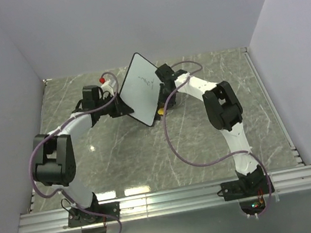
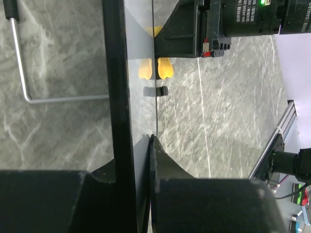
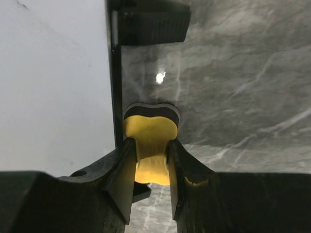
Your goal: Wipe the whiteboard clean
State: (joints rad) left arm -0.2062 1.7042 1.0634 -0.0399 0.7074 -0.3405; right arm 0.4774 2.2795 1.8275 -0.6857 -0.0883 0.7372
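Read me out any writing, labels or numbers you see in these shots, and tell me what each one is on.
whiteboard: a small black handwritten scribble, too small to read.
black housing at the top of the left wrist view: white printed lines, cropped and blurred, not readable.
yellow eraser: no print visible.
Nothing can be quoted; no other text shows.
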